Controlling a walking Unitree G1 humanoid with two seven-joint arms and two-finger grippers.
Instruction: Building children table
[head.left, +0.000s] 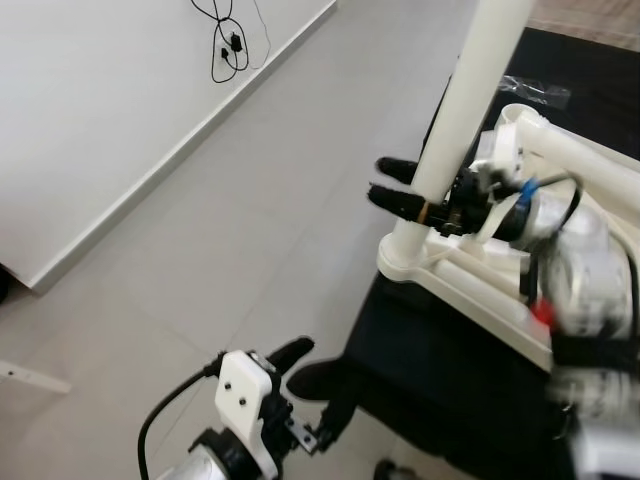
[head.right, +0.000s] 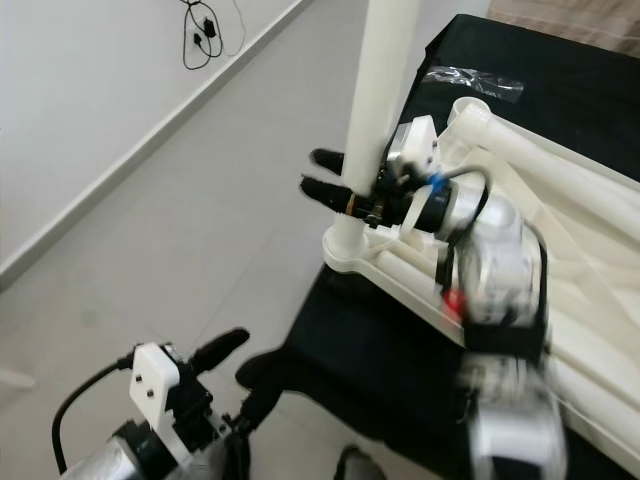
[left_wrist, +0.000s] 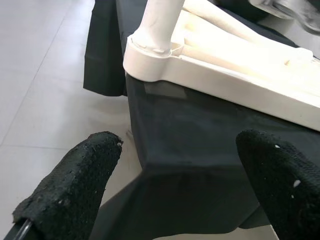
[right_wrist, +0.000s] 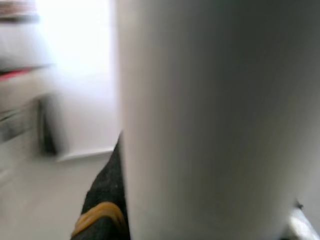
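Right gripper (head.left: 398, 186) around one table leg (head.left: 462, 105)

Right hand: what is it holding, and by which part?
The right hand grips the white table leg low down, just above its corner socket; the left hand holds nothing.

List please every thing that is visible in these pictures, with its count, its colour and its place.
Round plastic table leg: one, white, upright in the corner socket of the tabletop.
Upturned plastic tabletop: one, white, lying on the black cloth.
Black cloth: one, covering the low surface under the tabletop.
Clear plastic bag: one, on the cloth, far side.
Black cable: one, by the white wall.
Tiled floor: light grey.
Right gripper: black fingers around the leg.
Left gripper: open, low before the cloth's corner.
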